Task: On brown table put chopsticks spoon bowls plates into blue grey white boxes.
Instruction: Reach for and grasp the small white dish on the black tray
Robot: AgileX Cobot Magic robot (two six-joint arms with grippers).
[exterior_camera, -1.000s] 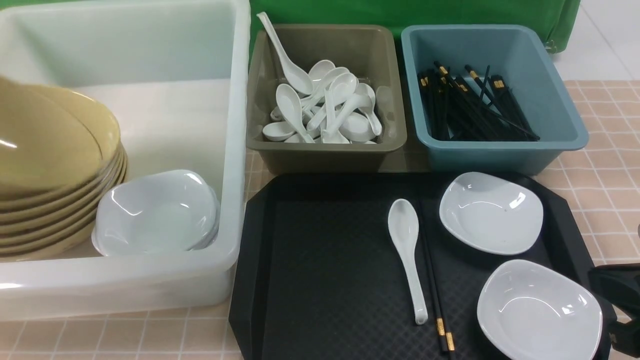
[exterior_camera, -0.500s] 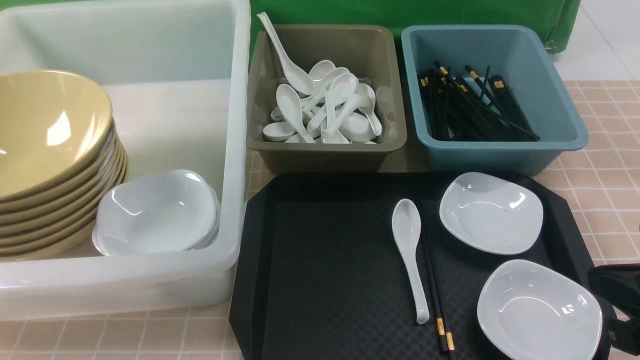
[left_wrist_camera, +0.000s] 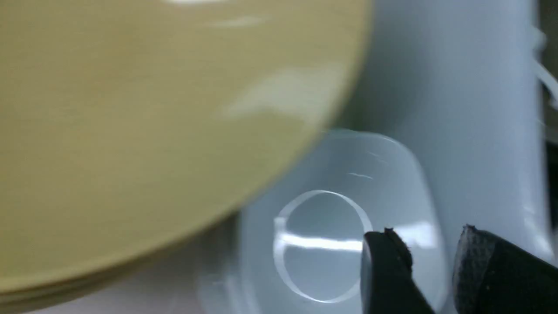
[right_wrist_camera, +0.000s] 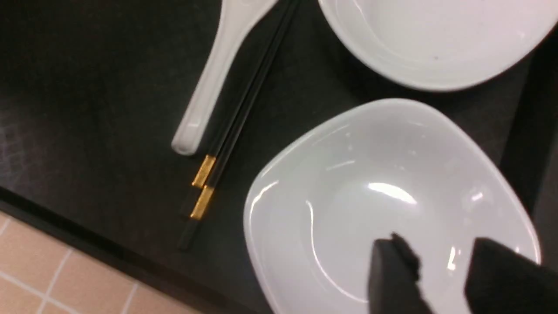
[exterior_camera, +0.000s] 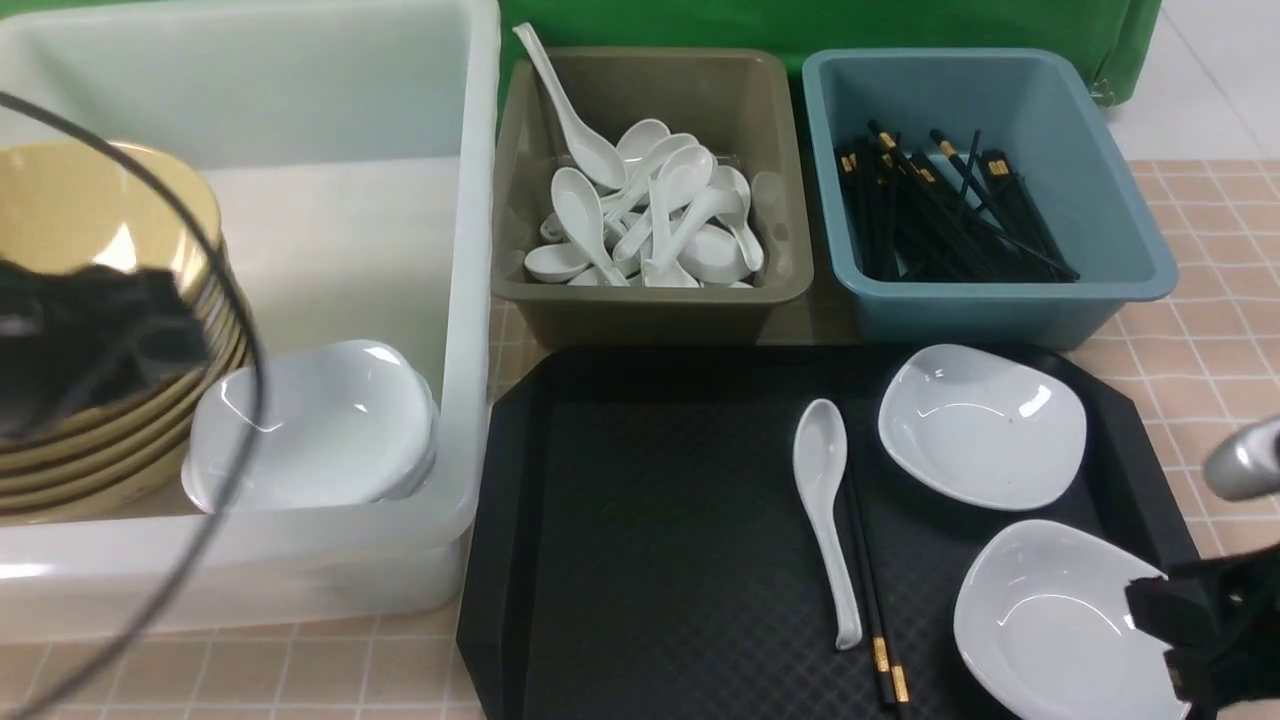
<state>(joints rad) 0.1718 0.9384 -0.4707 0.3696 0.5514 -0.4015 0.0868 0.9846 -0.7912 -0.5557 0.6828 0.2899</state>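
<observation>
Right pincer [right_wrist_camera: 436, 244]: black fingers parted, nothing between them, hanging over the right-hand side of the nearer plate [exterior_camera: 1060, 610], a small glossy white rounded-square dish. Contact with the glaze cannot be told. That plate sits in the near right corner of the black octagonal textured tray [exterior_camera: 650, 520], its right edge close to the tray's raised rim, so there is little room on that side. Farther plate [exterior_camera: 980, 425], same kind, sits just behind it, apart. Glossy white soup spoon [exterior_camera: 825, 510] lies left of both plates, long axis running near-to-far, scoop toward the bins, handle toward the robot. Thin black chopsticks [exterior_camera: 868, 590] lie just beside its right flank, parallel, gold-banded ends nearest the robot. Open tray floor stretches left of the spoon. Left pincer [left_wrist_camera: 427, 231]: fingers slightly apart, holding nothing, over the stacked white plates [exterior_camera: 320, 425] inside the translucent white plastic tub [exterior_camera: 470, 300], next to the stack of mustard-tan bowls [exterior_camera: 90, 200]. Olive grey-brown bin [exterior_camera: 650, 305] holds heaped spoons [exterior_camera: 650, 220]; teal blue bin [exterior_camera: 1000, 315] holds piled chopsticks [exterior_camera: 940, 220]. Both bins stand on the tiled peach-brown table [exterior_camera: 1200, 340].
</observation>
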